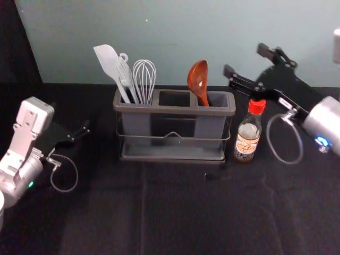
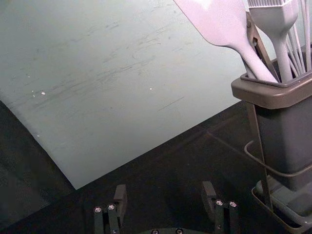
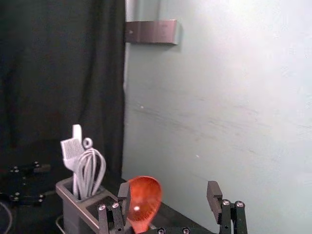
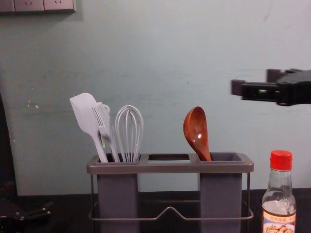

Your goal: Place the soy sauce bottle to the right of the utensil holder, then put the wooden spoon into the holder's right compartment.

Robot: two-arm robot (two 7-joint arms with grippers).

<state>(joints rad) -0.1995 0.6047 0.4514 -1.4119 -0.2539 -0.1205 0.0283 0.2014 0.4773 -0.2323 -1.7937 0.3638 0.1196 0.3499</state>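
Wooden spoon (image 1: pixel 198 79) stands left of and below the right end effector (image 1: pixel 245 59).

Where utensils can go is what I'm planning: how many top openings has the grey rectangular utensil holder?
3, along the top of the holder: left opening, with the white wire whisk; middle opening; right opening, with the red-brown wooden spoon.

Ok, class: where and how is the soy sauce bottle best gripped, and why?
Probably on the labelled body of the soy sauce bottle, below its tapering neck, with the right claw coming from its right: it stands upright, the utensil holder close on its left.
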